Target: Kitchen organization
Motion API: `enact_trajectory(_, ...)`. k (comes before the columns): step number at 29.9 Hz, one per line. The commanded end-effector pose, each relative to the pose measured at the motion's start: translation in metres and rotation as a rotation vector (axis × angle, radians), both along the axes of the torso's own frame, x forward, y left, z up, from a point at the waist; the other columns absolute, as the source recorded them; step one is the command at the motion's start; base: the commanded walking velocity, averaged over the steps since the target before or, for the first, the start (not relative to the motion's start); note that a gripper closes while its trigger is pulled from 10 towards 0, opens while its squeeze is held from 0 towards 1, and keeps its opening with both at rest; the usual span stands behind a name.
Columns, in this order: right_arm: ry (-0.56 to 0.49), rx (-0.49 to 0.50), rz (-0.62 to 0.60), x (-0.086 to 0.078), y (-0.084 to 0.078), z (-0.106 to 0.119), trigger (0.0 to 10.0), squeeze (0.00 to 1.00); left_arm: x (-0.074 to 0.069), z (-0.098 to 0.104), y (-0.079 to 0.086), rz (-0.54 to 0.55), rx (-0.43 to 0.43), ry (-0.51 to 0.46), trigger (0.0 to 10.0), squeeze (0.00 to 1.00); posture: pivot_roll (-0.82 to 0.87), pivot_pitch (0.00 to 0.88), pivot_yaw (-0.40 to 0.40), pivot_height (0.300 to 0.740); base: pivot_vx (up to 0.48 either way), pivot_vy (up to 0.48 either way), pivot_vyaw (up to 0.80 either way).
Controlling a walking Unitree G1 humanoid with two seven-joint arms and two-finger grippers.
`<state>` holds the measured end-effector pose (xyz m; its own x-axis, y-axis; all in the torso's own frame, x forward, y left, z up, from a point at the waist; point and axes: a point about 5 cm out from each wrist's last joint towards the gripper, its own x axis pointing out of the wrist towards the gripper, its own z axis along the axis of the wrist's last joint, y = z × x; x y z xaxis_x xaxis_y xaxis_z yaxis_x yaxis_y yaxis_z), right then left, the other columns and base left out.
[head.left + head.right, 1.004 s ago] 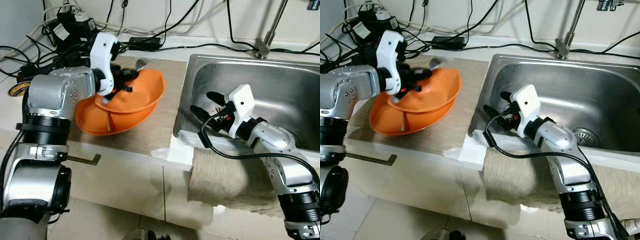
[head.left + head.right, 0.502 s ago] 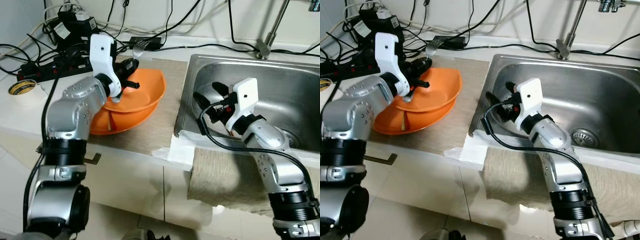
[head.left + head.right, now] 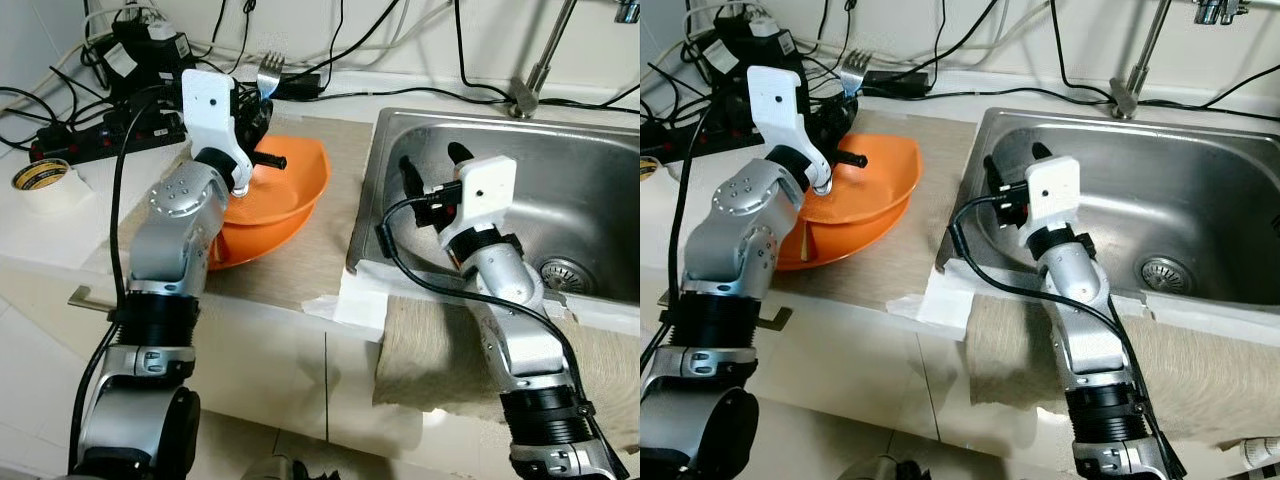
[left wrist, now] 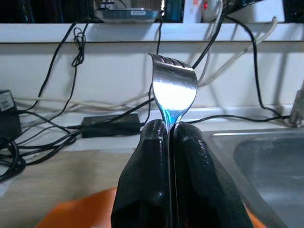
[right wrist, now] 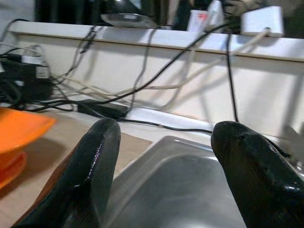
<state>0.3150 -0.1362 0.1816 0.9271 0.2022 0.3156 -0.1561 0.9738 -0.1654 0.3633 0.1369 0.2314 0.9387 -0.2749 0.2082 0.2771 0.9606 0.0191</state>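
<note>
The left gripper [image 4: 169, 137] pinches a fork [image 4: 173, 90], tines up, above the stacked orange bowls [image 3: 285, 195] on the counter [image 3: 300, 270]. The right gripper [image 3: 432, 170] is spread over the sink [image 3: 560, 190].

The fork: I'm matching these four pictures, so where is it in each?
Left eye view: fork upright in the left claw, above the orange bowl.
Right eye view: same, upper left.
Left wrist view: centre, between the fingers.
Right wrist view: not in it.
Shared landmark: the sink.
</note>
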Motion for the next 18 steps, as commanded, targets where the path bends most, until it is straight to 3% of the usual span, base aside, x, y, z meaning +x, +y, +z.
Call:
enact_trajectory(1,-0.015,0.000,-0.023,0.002,0.000,-0.002,10.0,0.00,0.001,-0.004,0.001,0.022,0.021,-0.010,0.0,0.00,-0.02,0.000,0.073,0.740,0.000,0.000,0.00)
enact_trajectory(4,-0.067,0.003,-0.084,0.006,-0.003,-0.003,10.0,0.00,0.001,-0.005,-0.001,0.054,0.049,-0.085,0.0,0.00,-0.02,0.000,0.070,0.740,0.000,0.000,0.00)
enact_trajectory(10,-0.087,-0.001,-0.168,0.015,-0.011,-0.009,10.0,0.00,0.003,-0.012,-0.003,0.064,0.053,-0.088,0.0,0.00,-0.02,0.000,0.070,0.740,0.000,0.000,0.00)
enact_trajectory(18,-0.102,-0.018,-0.192,0.020,-0.016,-0.010,10.0,0.00,0.003,-0.010,-0.005,0.045,0.056,-0.103,0.0,0.00,-0.02,0.000,0.073,0.740,0.000,0.000,0.00)
